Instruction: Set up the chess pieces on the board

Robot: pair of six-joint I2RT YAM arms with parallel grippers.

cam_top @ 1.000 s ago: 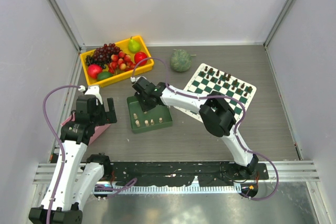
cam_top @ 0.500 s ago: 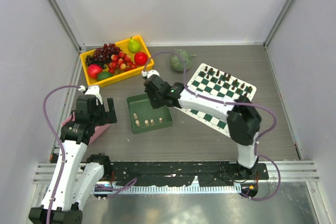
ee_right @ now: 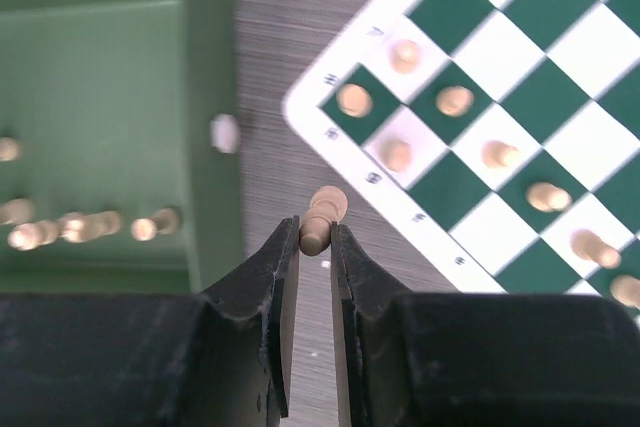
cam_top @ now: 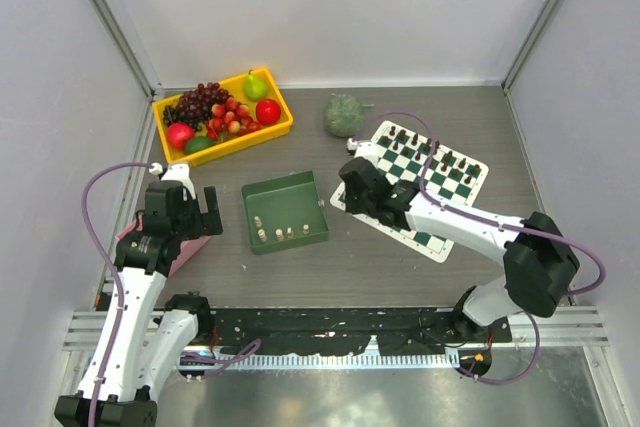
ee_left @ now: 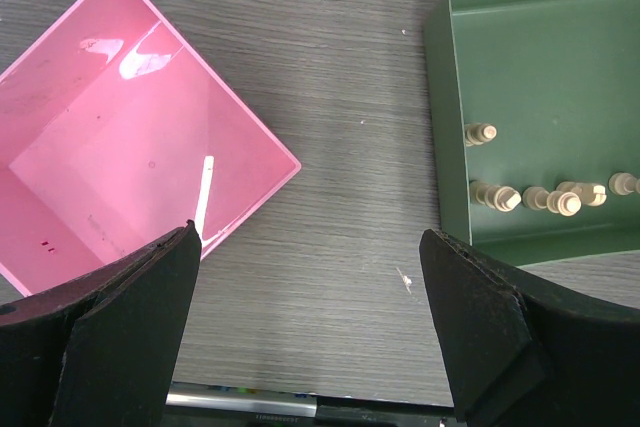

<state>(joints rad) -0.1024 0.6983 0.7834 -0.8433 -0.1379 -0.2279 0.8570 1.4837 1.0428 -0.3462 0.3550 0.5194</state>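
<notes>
Your right hand [ee_right: 315,232] is pinching one cream chess piece [ee_right: 322,215] near its head, fingers pressed almost together on it, with the base poking out past the tips. In the wrist view the piece hangs over the strip of counter [ee_right: 290,17] between the green tray [ee_right: 100,77] and the corner border of the board [ee_right: 335,97], not over any square. Several cream pieces [ee_right: 455,100] already stand on the board's near rows. From above, the dark pieces [cam_top: 430,147] line the far rows. A handful of loose pieces [ee_left: 520,195] stand upright along the near wall of the green tray. Your left hand [ee_left: 310,247] is spread wide and holds nothing. It hovers over bare counter, with the pink tray [ee_left: 110,147] on one side and the green tray on the other. A yellow tray [cam_top: 225,147] of fruit sits at the far left of the counter, well apart from both hands.
</notes>
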